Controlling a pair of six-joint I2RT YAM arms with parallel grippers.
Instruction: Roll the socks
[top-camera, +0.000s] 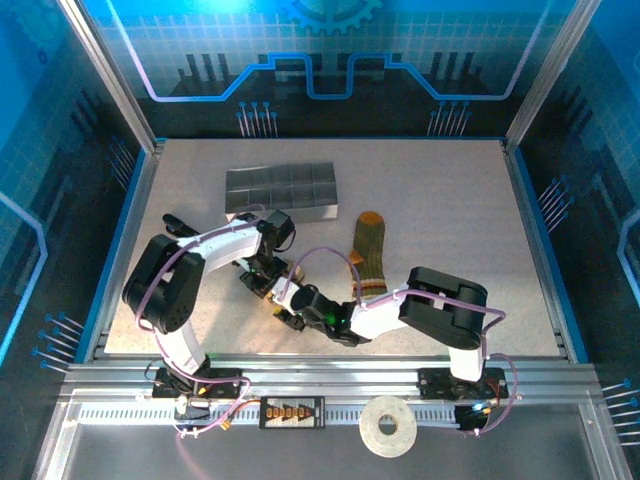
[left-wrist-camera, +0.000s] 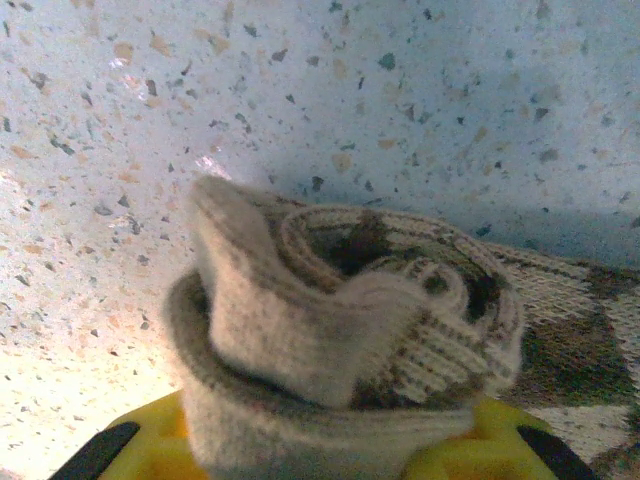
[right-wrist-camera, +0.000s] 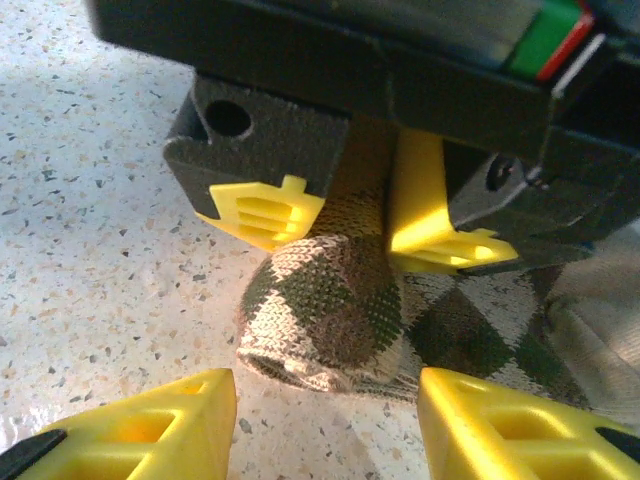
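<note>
The beige-brown argyle sock (right-wrist-camera: 330, 300) is wound into a roll at one end, and its flat remainder (right-wrist-camera: 470, 335) trails along the table. My left gripper (right-wrist-camera: 350, 225) is shut on that roll from above, one yellow finger on each side. In the left wrist view the coiled end of the roll (left-wrist-camera: 340, 330) sits between the left gripper's fingers (left-wrist-camera: 140, 445). My right gripper (right-wrist-camera: 328, 430) stands open just in front of the roll's end, touching nothing. The olive green sock (top-camera: 368, 255) with its orange toe lies flat to the right of both grippers (top-camera: 278, 300).
A grey divided tray (top-camera: 280, 190) stands at the back, behind the left arm. A roll of tape (top-camera: 388, 427) and a small black holder (top-camera: 291, 411) rest on the rail below the table's near edge. Both arms meet left of the table's middle.
</note>
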